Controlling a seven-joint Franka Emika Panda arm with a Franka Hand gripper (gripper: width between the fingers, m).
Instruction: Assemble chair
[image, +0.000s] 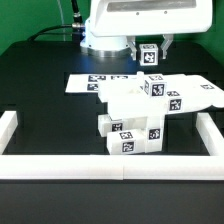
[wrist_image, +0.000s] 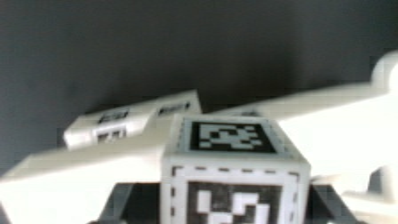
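Gripper (image: 150, 50) is clamped on a small tagged cube (image: 150, 55), carried in the air at about 12 o'clock above the partly built chair (image: 140, 118), which stands mid-table in front of the marker board (image: 90, 85). Main risk, as I judge it: the cube looks slightly skewed in the jaws in the wrist view, so it could miss its socket, jam, or shove the stacked parts over toward the border rail (image: 110, 165) at 6 o'clock. A loose pinch could also let it twist or drop.
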